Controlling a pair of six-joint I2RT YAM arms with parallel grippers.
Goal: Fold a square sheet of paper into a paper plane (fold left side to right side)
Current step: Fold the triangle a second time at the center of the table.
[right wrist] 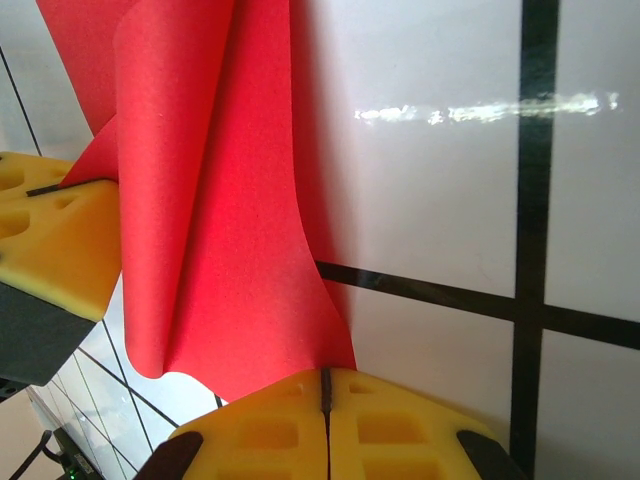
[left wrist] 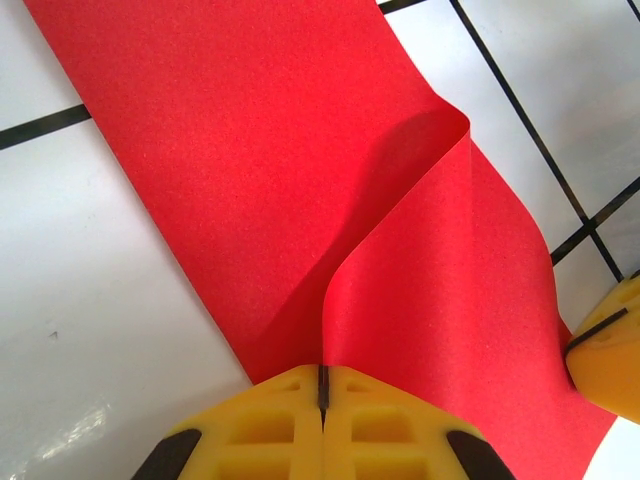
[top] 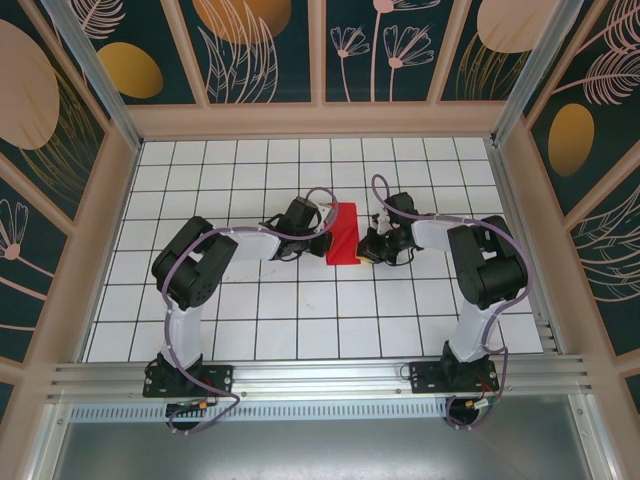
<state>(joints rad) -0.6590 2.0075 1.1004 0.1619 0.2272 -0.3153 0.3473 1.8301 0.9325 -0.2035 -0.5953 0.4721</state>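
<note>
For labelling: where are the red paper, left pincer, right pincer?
red paper (top: 343,235): top view, flat middle
left pincer (left wrist: 322,385): left wrist view, fingertip seam
right pincer (right wrist: 326,387): right wrist view, fingertip seam

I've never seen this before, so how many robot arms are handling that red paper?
2. The left arm reaches the red paper from its left side, the right arm from its right side.

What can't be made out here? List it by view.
Top view: the square sheet of paper is too small to show creases.
Left wrist view: the left gripper hides the sheet's near edge; the frame's top cuts off its far end.
Right wrist view: the right gripper hides the pinched part; the raised curl hides the layer beneath.
</note>
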